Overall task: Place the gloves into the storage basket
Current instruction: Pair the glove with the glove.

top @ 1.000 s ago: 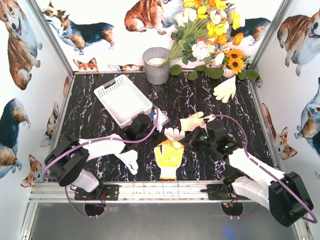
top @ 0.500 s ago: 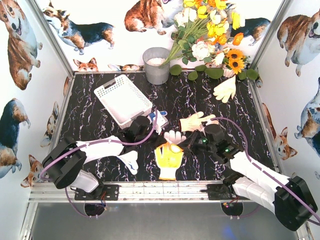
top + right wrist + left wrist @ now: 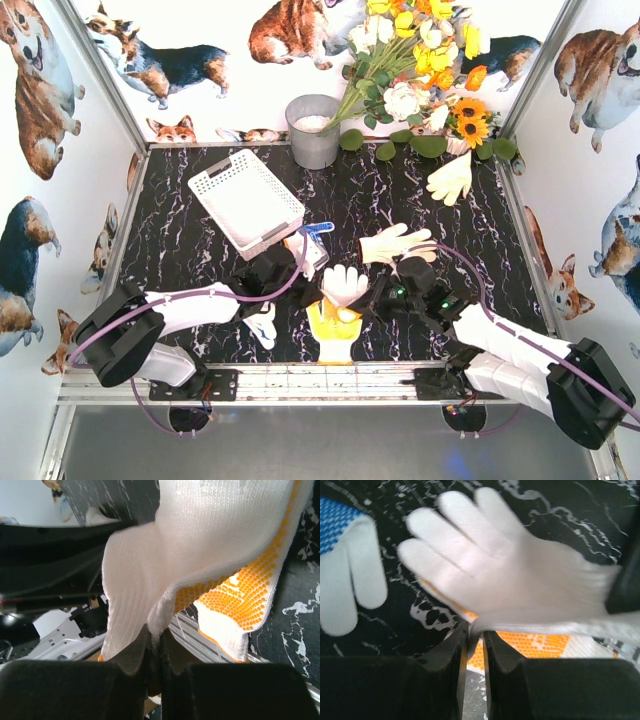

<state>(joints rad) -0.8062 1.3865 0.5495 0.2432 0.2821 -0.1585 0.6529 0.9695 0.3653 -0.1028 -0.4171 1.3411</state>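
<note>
gloves (image 3: 450,178): 6, all outside the 1 storage basket (image 3: 245,200) at rear left | white glove (image 3: 200,540): clamped in right gripper (image 3: 154,632), over orange-dotted glove (image 3: 240,605) | left gripper (image 3: 475,630): jaws a slit apart at its hem, grip cannot tell | blue-and-white glove (image 3: 312,240): just beside basket | grey bucket (image 3: 313,130): 1, behind
</note>
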